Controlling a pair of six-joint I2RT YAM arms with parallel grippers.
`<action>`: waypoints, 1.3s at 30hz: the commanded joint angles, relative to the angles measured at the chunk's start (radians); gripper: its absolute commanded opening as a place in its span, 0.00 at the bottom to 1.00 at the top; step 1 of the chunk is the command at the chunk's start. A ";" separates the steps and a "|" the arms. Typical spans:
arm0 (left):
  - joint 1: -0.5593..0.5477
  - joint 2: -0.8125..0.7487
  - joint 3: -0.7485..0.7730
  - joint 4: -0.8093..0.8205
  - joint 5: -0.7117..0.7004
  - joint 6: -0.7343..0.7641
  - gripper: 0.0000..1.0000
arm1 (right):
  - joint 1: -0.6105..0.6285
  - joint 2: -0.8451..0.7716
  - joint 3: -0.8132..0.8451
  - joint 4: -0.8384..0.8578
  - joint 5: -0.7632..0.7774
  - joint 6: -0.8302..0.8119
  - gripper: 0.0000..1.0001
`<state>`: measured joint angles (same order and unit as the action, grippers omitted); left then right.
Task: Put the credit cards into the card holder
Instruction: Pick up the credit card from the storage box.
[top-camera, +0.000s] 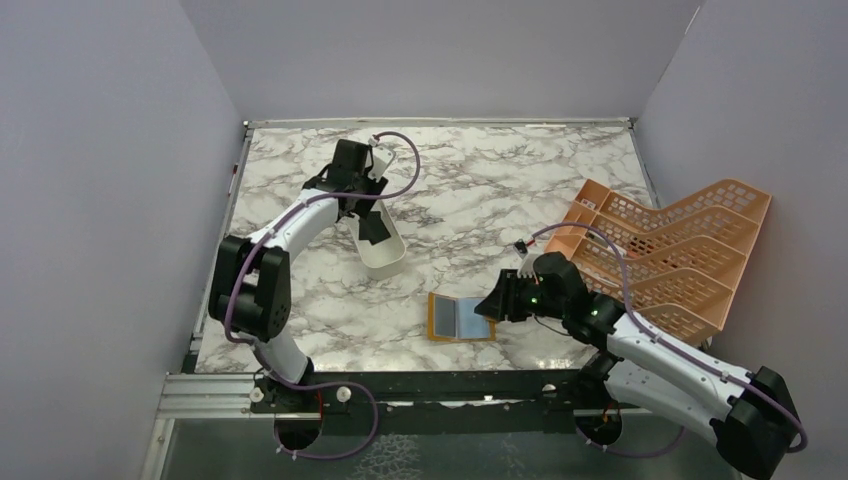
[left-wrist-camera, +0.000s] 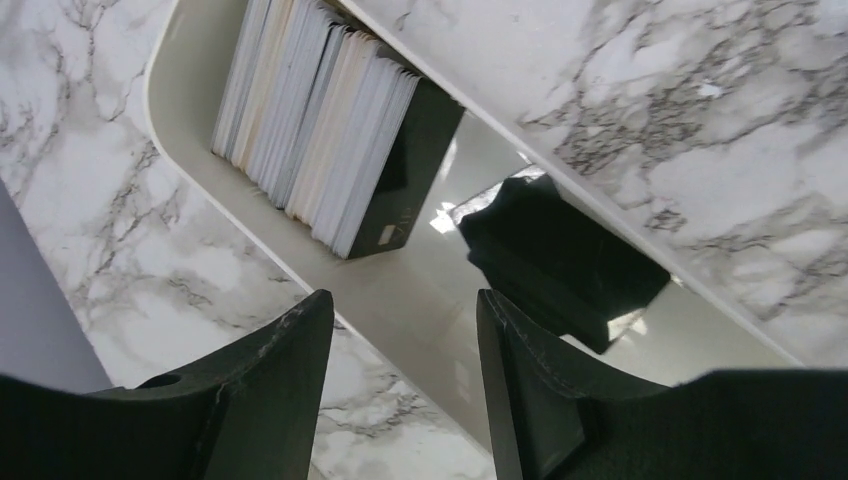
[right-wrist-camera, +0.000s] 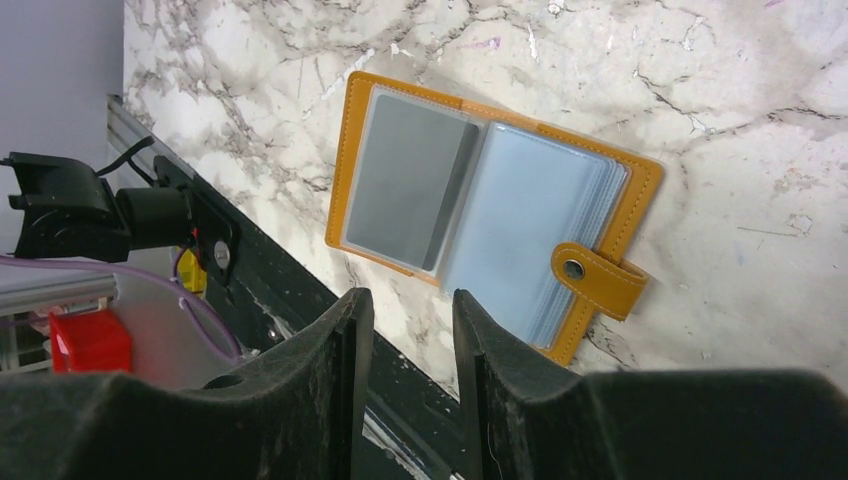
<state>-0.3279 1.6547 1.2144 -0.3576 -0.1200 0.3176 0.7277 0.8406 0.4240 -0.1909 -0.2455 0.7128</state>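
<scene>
Near edge, right side: right gripper (right-wrist-camera: 410, 300) hangs just above the marble table (top-camera: 480, 190). Its fingers (right-wrist-camera: 335, 390) stand a narrow gap apart with nothing between them. It has hold of nothing.

Just beyond its tips: the card holder (right-wrist-camera: 620, 215), orange-tan, lying flat and spread open close to the table's front edge. From the right wrist, the left panel has a grey card (right-wrist-camera: 405, 180) seated in a clear sleeve. The right half is a fan of pale blue-tinted clear sleeves (right-wrist-camera: 530, 225). The snap tab (right-wrist-camera: 600, 282) curls back in over the right-hand sleeves, unfastened.

Farther in, left of centre: left gripper (left-wrist-camera: 402, 300) is poised over a long white oval tray (left-wrist-camera: 160, 110), fingers apart and empty, pointing down into it.

In the tray: a stack of credit cards (left-wrist-camera: 300, 120) standing on edge and leaning, mostly pale edges, with a black card (left-wrist-camera: 415, 160) at the front of the stack. Beside it on the tray floor lies a flat black object (left-wrist-camera: 560, 260); cannot tell whether it is a card.

Right, toward the wall: an orange plastic lattice rack (top-camera: 690, 250), tilted, well apart from the tray.
</scene>
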 joint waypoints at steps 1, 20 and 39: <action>0.033 0.079 0.073 0.045 0.035 0.164 0.58 | 0.006 -0.024 0.041 -0.051 0.031 -0.024 0.40; 0.050 0.314 0.235 0.062 -0.056 0.267 0.60 | 0.007 -0.013 0.071 -0.068 0.067 -0.027 0.40; -0.003 0.372 0.221 0.113 -0.233 0.363 0.35 | 0.007 0.008 0.059 -0.042 0.046 -0.034 0.41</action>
<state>-0.3141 1.9976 1.4181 -0.2626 -0.2779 0.6449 0.7277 0.8379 0.4572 -0.2340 -0.2062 0.6899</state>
